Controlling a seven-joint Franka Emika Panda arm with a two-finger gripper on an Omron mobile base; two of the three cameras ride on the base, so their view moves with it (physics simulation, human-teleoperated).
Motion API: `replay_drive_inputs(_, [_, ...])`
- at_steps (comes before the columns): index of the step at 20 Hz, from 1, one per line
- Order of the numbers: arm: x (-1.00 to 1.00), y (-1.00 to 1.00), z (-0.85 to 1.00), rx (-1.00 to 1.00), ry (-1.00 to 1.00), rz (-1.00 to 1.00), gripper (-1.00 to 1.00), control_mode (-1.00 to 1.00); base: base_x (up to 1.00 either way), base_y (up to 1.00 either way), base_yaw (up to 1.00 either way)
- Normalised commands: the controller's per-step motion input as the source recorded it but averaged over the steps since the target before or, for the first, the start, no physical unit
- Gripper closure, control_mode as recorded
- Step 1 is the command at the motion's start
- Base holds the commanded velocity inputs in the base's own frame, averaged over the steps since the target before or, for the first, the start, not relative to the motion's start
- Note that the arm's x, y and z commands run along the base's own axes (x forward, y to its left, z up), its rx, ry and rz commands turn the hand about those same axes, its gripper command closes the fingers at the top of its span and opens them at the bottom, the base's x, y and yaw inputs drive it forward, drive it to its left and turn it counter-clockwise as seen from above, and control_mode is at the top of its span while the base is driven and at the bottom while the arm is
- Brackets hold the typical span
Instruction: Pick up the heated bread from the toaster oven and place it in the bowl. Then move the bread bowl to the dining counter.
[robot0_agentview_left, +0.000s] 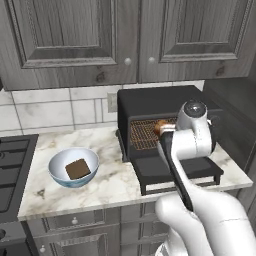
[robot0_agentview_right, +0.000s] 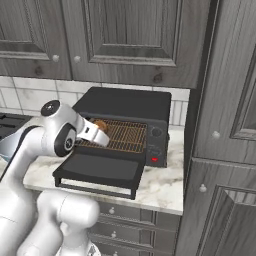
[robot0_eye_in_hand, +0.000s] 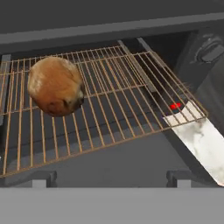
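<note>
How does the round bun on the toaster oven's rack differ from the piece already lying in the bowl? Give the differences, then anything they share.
The bun is round and orange-brown; the piece in the bowl is flat, square and dark brown. The bun sits on the wire rack inside the open toaster oven; the square piece lies in the pale blue bowl on the counter, left of the oven. Shared: both are brown, and the gripper holds neither.

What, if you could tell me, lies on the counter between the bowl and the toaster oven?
Nothing: in the left base view only bare marble counter separates the bowl from the toaster oven.
</note>
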Motion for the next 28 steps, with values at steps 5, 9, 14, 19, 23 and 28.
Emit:
replay_drive_inputs(5, [0.29,0.29,0.01,-0.03,0.21,0.14,-1.0,-1.0,0.0,0.0,0.0])
replay_drive_inputs(9, [0.3,0.06,-0.13,-0.04,0.05,0.11,-1.0,-1.0,0.0,0.0,0.0])
replay_drive_inputs(14, [0.32,0.01,-0.41,0.0,0.02,0.12,-1.0,-1.0,0.0,0.0,0.0])
replay_drive_inputs(19, [0.34,0.01,-0.31,0.0,-0.04,0.07,-1.0,-1.0,0.0,0.0,0.0])
replay_drive_inputs(23, [0.3,0.0,-0.33,0.0,-0.12,0.04,-1.0,-1.0,0.0,0.0,0.0])
replay_drive_inputs(28, [0.3,0.0,-0.19,0.06,-0.12,0.01,-1.0,-1.0,0.0,0.0,0.0])
